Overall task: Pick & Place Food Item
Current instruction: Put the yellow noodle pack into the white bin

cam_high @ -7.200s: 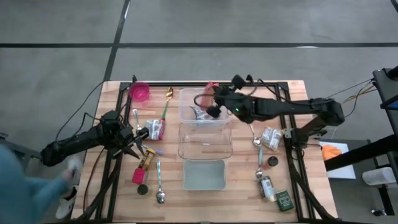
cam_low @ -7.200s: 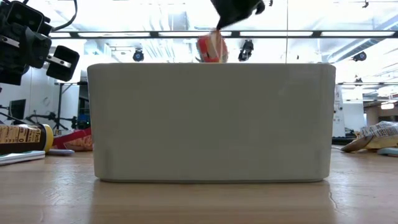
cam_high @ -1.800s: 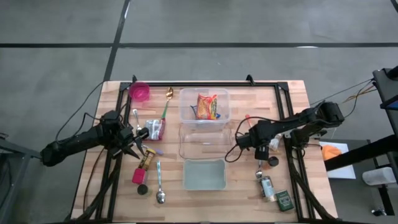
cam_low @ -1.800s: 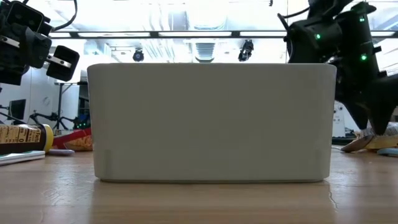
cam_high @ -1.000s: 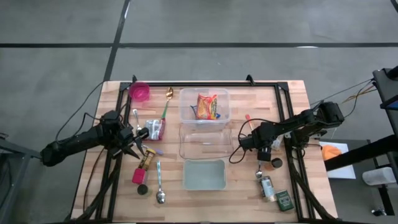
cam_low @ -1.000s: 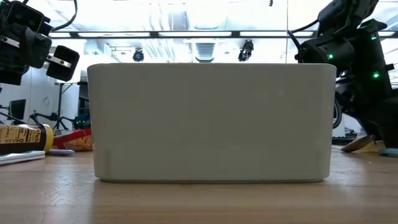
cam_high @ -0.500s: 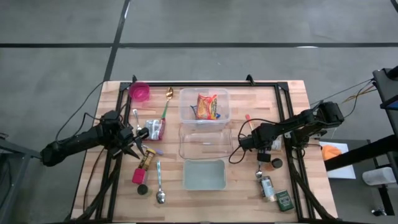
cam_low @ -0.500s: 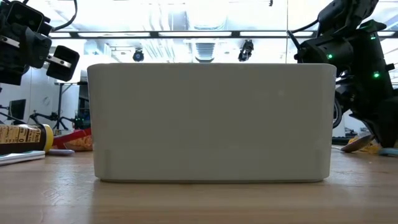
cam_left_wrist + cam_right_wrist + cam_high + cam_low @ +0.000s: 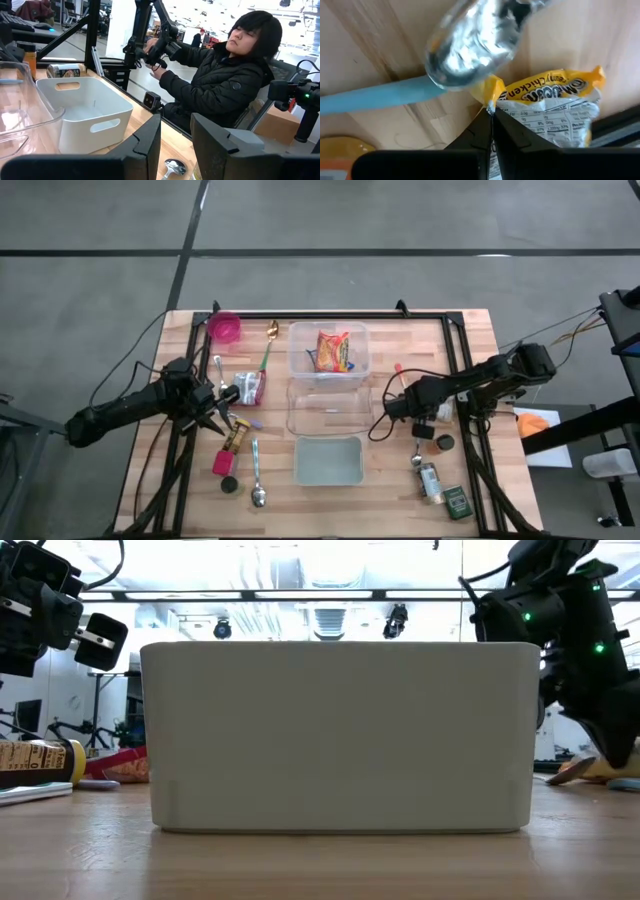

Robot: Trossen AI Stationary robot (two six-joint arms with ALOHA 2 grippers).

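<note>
A yellow-and-white snack packet lies at the table's right side, next to a blue-handled spoon. My right gripper points steeply down over the packet and is shut on its corner. In the low view the packet shows beneath the right arm. An orange-red packet lies inside the far clear container. My left gripper waits at the table's left side, level, open with nothing between its fingers. My right gripper pinches the packet's yellow corner between its two fingertips. The fingers come from above, slanting steeply down. The rest of the packet spreads out from the fingers over the wood; whether it is clear of the table I cannot tell.
A second clear container and a white bin stand in a row at the table's middle. A can and a green box sit near right. Bottle, pink cup and spoons lie left. A person sits beyond the table.
My right arm has moved from over the far clear container down to the snack packet, shutting on the packet's corner. The left arm has kept still.
</note>
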